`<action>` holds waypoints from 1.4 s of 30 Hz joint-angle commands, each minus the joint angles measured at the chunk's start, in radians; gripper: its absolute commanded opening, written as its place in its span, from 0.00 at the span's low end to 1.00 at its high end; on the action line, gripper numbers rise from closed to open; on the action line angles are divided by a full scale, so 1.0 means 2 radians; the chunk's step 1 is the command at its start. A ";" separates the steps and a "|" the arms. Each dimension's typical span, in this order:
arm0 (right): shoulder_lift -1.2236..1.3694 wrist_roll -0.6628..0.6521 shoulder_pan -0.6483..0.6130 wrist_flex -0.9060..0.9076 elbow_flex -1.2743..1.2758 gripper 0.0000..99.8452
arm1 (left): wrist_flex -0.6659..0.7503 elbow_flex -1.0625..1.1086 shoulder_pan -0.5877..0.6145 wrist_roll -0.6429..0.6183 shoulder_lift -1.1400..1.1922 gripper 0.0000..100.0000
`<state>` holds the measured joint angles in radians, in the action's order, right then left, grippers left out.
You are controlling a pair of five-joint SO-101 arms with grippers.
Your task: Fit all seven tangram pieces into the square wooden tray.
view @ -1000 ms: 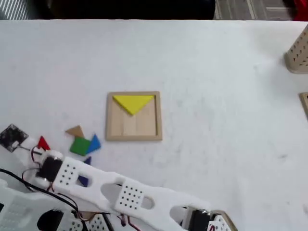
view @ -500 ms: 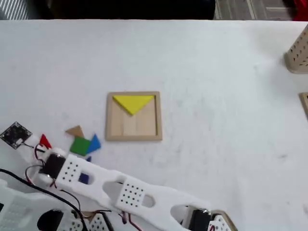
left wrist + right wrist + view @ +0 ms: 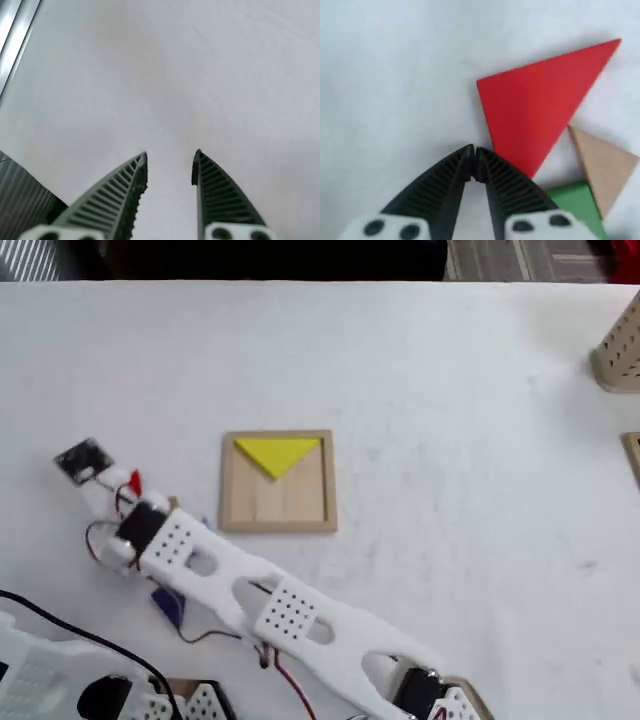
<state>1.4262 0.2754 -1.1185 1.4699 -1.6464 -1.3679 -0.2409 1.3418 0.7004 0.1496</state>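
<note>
My right gripper (image 3: pixel 476 165) is clenched on nothing, tips right at the red triangle's (image 3: pixel 540 115) edge on the worktop (image 3: pixel 395 60). A tan triangle (image 3: pixel 605 167) and a green piece (image 3: pixel 572 200) lie just beside it. My left gripper (image 3: pixel 170 170) hangs released. The tray (image 3: pixel 278 520) holds the yellow triangle (image 3: pixel 276 454) along its far side.

White desk (image 3: pixel 450 390) spans nearly the whole high view; surface matte, evenly lit. Beyond its far edge, along the top of the frame: a dark strip (image 3: pixel 270 258), a slatted grey panel (image 3: pixel 25 258) at upper left, grey tiled floor (image 3: pixel 520 258) at upper right. At the right edge a pale perforated block (image 3: pixel 620 355) stands on the desk. Just below it, a sliver of a wooden object (image 3: pixel 633 455), cut off by the frame.
</note>
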 commanded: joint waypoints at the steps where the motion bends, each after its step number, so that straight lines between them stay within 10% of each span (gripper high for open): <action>1: -0.047 -0.007 0.026 0.036 -0.010 0.02 | -0.004 -0.021 0.000 0.003 -0.009 0.16; 13: -0.104 -0.007 -0.029 0.120 -0.010 0.02 | -0.025 0.084 -0.034 0.005 -0.120 0.16; 24: -0.109 -0.044 -0.043 0.125 -0.010 0.02 | 0.115 0.401 -0.055 -0.005 -0.325 0.16; 42: -0.250 -0.097 0.064 0.133 0.118 0.02 | 0.120 0.454 -0.256 -0.192 -0.339 0.19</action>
<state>1.1178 0.1450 -1.0418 1.7292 -1.5405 -1.1316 0.6506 0.9244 0.3751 -0.4948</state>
